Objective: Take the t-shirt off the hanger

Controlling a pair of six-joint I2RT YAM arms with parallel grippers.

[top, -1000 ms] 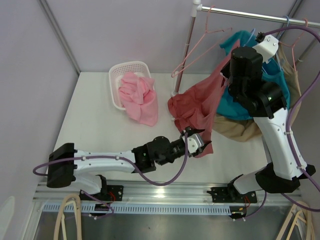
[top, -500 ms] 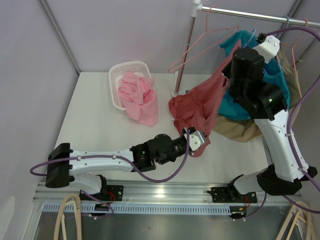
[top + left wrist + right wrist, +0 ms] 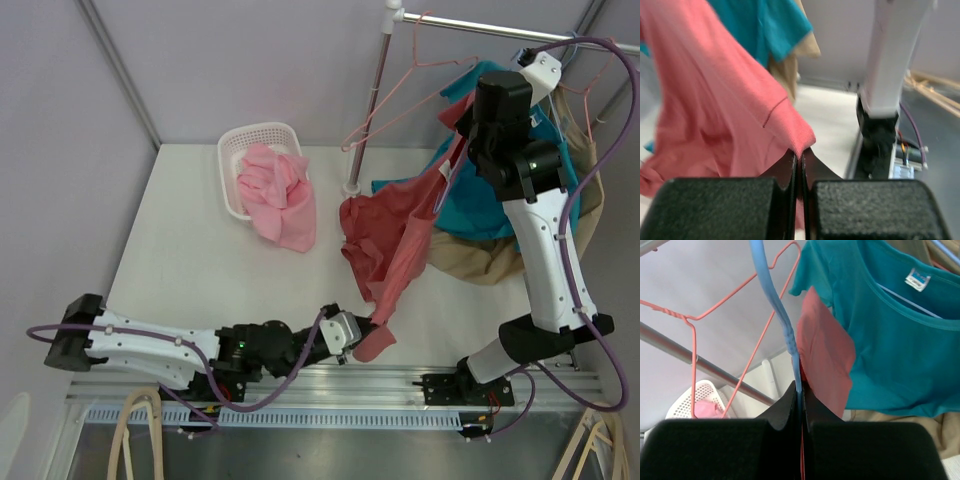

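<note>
Red t-shirt, hem pinched in left pincer, partly hides blue hanger clamped in right pincer.

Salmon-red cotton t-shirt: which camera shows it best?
Top external: the whole salmon-red cotton t-shirt shows, drawn out diagonally. Left wrist shows a large part of it, held in the left gripper; right wrist only a patch beside the teal t-shirt.
</note>
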